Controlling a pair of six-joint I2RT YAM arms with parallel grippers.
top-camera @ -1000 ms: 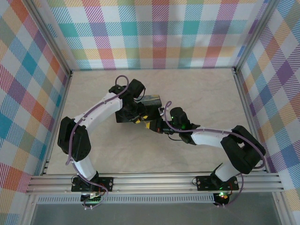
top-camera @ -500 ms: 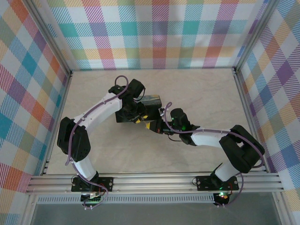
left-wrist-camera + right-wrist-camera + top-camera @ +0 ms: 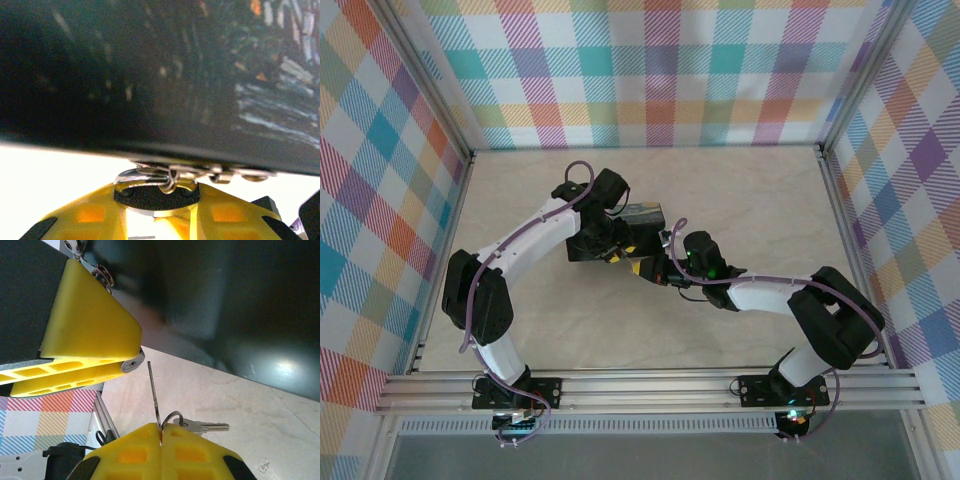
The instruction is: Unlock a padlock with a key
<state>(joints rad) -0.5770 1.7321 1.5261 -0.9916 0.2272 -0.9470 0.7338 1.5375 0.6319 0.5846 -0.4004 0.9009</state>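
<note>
top external: both arms meet at the box (image 3: 646, 214) on the tabletop (image 3: 760, 200).
left wrist: the left hand (image 3: 157, 209) is clamped on the padlock (image 3: 150, 196), which hangs at the box's edge.
right wrist: the right hand (image 3: 161, 432) is pinched together on the key (image 3: 153, 390), its blade upright and its tip just beside the padlock's silvery end.

The bench (image 3: 750, 200) is viewed from high above and behind the arm bases (image 3: 515, 385), which are set at 6 o'clock, with the far wall (image 3: 660, 70) at 12; all is seen from afar. The left wrist view is held very near the box (image 3: 150, 75), the left gripper (image 3: 160, 212) at 6 o'clock clamped on the padlock (image 3: 150, 195). The right wrist view is aimed closely over the right gripper (image 3: 161, 440), closed on the key (image 3: 154, 390), toward the same box at 1 o'clock and the left gripper at 10.
</note>
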